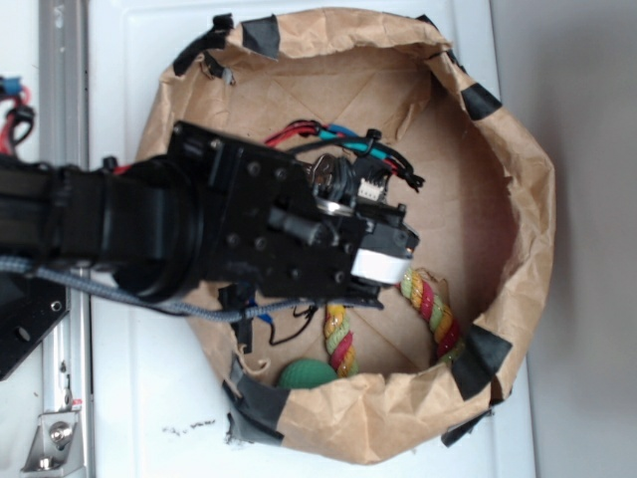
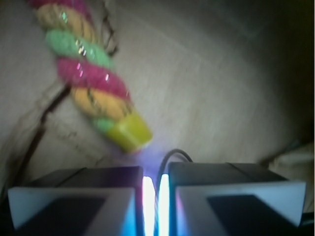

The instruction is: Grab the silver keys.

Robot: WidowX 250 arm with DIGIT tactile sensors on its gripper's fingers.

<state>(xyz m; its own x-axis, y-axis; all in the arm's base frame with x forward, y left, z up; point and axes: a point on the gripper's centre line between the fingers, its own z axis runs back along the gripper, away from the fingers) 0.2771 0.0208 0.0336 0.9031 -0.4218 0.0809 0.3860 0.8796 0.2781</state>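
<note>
Gripper nearly closed on wire ring, beside rope toy.

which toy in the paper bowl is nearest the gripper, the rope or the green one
The multicoloured rope toy: its end lies right by the gripper, while the round green toy sits farther off against the bowl's wall.

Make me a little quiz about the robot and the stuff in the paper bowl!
1. True or false: the rope toy has a yellow tip.
2. In the wrist view, the jaws of the gripper are: A wide open, B nearly closed, C out of view.
3. Fill in: in the exterior view, the round thing beside the rope toy is ____.
Key: 1 true; 2 B; 3 green.
</note>
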